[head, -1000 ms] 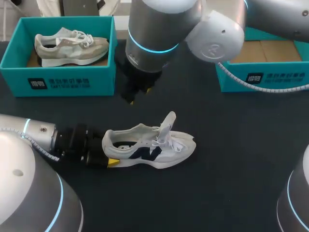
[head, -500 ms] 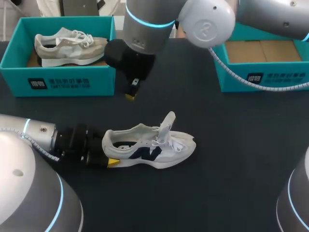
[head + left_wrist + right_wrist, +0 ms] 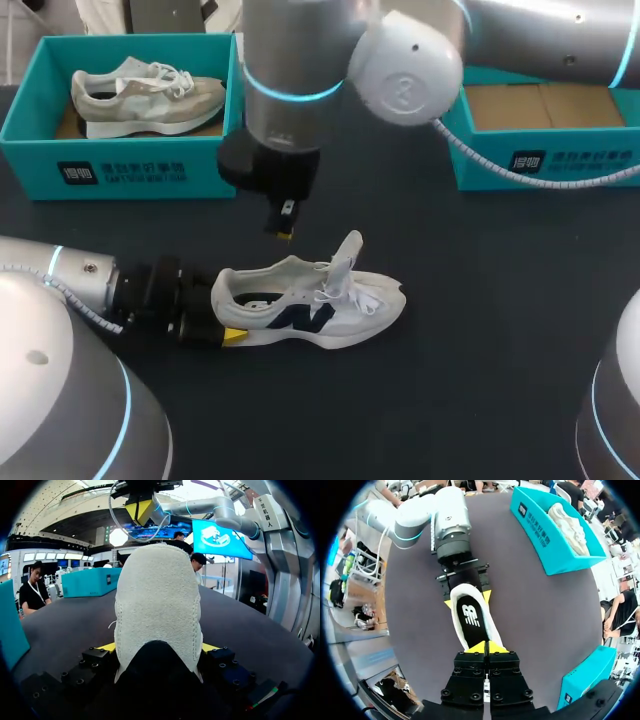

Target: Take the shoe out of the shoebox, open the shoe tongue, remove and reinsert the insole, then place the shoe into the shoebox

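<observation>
A white shoe (image 3: 310, 300) with a dark logo lies on its sole mid-table, its tongue (image 3: 347, 255) standing up. My left gripper (image 3: 222, 328) holds the heel, one yellow tip (image 3: 107, 646) on each side of it. In the left wrist view the heel (image 3: 157, 605) fills the space between the fingers. My right gripper (image 3: 284, 228) hangs shut just above the heel opening, apart from the shoe. In the right wrist view its joined tips (image 3: 486, 647) hover over the insole (image 3: 471, 620), with nothing between them.
A teal shoebox (image 3: 40, 150) at the back left holds a beige shoe (image 3: 150, 95). A second teal shoebox (image 3: 545, 160) with a bare cardboard floor stands at the back right. Dark table lies bare in front of and to the right of the white shoe.
My right gripper has closed its fingers and come down toward the shoe's heel opening. The left arm and the shoe have stayed still.
</observation>
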`<state>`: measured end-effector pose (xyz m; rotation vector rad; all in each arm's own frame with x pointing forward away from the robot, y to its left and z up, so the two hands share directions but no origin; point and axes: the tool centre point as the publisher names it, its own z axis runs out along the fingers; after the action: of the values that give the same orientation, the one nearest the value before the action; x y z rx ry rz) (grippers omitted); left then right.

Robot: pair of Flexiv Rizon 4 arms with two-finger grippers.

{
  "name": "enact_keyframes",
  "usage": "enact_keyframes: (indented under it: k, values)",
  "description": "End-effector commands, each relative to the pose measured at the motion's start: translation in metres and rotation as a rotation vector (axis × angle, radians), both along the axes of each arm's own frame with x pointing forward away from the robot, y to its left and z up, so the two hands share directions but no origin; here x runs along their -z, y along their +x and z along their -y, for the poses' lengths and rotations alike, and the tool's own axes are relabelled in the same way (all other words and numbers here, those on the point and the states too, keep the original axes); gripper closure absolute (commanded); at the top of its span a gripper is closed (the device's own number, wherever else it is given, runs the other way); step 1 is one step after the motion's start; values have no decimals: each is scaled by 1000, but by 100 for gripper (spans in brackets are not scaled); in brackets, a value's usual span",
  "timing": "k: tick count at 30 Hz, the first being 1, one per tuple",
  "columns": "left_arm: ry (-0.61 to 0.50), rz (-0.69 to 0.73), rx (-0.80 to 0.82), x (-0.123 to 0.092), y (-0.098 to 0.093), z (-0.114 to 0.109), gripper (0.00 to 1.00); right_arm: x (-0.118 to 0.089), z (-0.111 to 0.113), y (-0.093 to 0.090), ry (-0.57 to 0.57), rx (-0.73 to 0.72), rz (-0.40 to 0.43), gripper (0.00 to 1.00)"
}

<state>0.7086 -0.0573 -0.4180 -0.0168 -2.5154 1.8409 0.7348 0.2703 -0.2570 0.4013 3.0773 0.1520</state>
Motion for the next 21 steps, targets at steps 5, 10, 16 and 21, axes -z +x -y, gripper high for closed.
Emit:
enact_keyframes:
  k: [5,10,16,21]
  values:
    - [0,0,-3,2,-2,0,100,37,-18,-6,-64,-42,-29,100]
    - [0,0,-3,2,-2,0,100,57,-21,-9,-81,-68,-57,100]
    - [0,0,-3,2,-2,0,100,79,-25,-14,-76,-85,-97,100]
    - [0,0,-3,2,-2,0,100,91,-26,-14,-42,-70,-110,100]
